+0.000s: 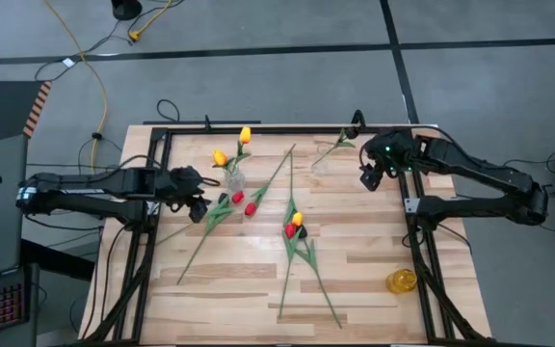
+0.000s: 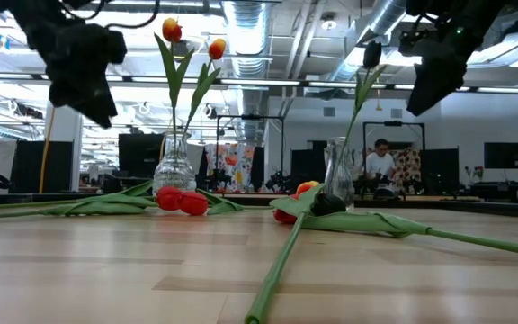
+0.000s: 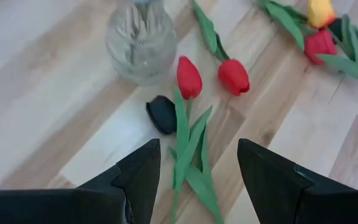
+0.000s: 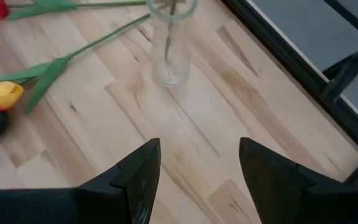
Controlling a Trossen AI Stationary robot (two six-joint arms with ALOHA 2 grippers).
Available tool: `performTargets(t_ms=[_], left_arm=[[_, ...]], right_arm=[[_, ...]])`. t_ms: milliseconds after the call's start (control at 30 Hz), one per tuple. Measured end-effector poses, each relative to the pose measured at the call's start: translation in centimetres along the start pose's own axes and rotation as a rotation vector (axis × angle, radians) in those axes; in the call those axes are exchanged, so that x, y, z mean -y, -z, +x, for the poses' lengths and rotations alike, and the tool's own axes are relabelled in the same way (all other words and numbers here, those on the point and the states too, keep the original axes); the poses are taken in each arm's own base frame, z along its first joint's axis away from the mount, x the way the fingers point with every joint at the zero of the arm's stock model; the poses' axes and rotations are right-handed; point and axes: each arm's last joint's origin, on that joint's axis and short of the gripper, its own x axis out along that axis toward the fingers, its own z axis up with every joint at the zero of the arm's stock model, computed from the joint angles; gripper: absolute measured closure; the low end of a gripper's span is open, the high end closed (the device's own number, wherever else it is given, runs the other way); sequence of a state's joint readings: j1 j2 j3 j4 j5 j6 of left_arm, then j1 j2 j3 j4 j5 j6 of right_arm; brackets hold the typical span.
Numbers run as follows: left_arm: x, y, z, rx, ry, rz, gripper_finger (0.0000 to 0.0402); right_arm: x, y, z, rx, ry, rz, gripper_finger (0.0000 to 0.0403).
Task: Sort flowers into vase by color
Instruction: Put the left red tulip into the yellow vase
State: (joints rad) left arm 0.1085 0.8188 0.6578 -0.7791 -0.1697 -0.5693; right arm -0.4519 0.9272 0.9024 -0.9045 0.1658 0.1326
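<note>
We note the left gripper [image 1: 198, 193] hanging over the table's left half, fingers apart and holding nothing. In its wrist view two red tulips [image 3: 189, 77] and a near-black one [image 3: 162, 114] lie on the wood just ahead of the open jaws, beside the round vase [image 3: 142, 38]. One green stem [image 3: 188, 155] runs down between the fingers, so its long axis lies roughly along the gripper's line of sight, not across it. We judge no wrist turn is needed for the jaws to span the stem.

The right gripper [image 1: 372, 173] waits near the slim vase [image 4: 169, 53] at the table's far right, fingers also apart, empty. A yellow and red pair [image 1: 293, 225] lies mid-table between the arms. The left arm is clearly nearer the red heads.
</note>
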Motion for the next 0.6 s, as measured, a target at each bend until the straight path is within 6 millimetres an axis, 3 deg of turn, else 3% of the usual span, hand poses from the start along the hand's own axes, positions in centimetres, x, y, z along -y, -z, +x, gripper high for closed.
performTargets(t_ms=[300, 600], left_arm=[[-0.3, 1.8, 3.3, -0.096, 0.015, -0.013, 0.0200], [-0.3, 3.0, 6.5, -0.277, -0.076, 0.037, 0.0201]], right_arm=[[-1.6, 0.0, -0.3, 0.025, -0.075, -0.038, 0.0157], [-3.3, 0.3, -0.7, 0.027, -0.142, -0.044, 0.0157]])
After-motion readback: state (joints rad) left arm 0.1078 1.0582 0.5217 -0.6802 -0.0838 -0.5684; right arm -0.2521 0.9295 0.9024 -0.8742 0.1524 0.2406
